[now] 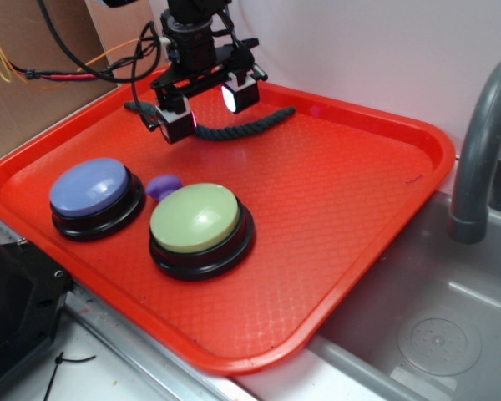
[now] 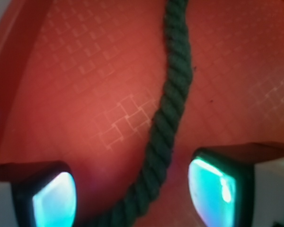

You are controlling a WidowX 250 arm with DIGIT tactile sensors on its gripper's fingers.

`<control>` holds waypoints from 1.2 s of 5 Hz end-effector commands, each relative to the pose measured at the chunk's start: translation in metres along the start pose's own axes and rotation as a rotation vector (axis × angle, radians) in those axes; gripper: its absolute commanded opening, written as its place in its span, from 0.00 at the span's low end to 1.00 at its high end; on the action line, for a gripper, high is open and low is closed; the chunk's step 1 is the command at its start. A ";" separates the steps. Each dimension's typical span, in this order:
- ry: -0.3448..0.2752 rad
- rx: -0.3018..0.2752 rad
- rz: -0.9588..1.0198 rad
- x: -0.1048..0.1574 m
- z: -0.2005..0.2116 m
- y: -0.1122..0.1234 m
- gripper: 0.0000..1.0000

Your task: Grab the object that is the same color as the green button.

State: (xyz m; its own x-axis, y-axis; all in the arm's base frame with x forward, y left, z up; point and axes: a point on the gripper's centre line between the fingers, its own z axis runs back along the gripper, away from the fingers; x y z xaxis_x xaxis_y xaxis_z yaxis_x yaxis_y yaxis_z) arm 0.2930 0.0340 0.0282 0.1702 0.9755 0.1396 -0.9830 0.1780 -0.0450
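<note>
Exterior view: I see the gripper [image 1: 207, 110] hanging over the far left part of the red tray [image 1: 342, 200], its fingers [image 1: 174, 124] spread apart with nothing between them. The dark green rope [image 1: 249, 125] lies on the tray floor near the far rim, running from behind the gripper out to the right in a shallow wave. The rope passes under the gap between the two fingers; I cannot tell from this view whether the fingers touch the tray. The green button [image 1: 197, 219] sits on its black base near the front of the tray, well apart from the rope. The blue-purple button [image 1: 93, 194] stands to its left, and a small purple blob [image 1: 164, 185] lies between the two buttons. A grey tap [image 1: 483, 150] rises at the right edge above a metal sink [image 1: 426, 334].

Wrist view: I see the rope [image 2: 173, 99] running from the top of the frame down between the two fingers [image 2: 217, 191], slightly closer to the right one. Both finger pads glow cyan. A clear gap of red tray [image 2: 85, 85] shows on each side of the rope, so the fingers are released and not touching it
</note>
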 end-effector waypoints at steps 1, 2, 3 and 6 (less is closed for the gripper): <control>0.015 -0.002 0.037 0.014 -0.010 0.004 0.19; 0.026 0.003 0.031 0.012 -0.017 0.005 0.00; 0.028 -0.026 -0.010 0.011 -0.013 0.005 0.00; 0.020 -0.036 -0.438 0.004 0.032 -0.004 0.00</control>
State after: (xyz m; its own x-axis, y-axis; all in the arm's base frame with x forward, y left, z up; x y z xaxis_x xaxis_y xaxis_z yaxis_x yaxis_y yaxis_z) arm 0.2886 0.0191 0.0381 0.5809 0.8091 0.0888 -0.8137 0.5799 0.0400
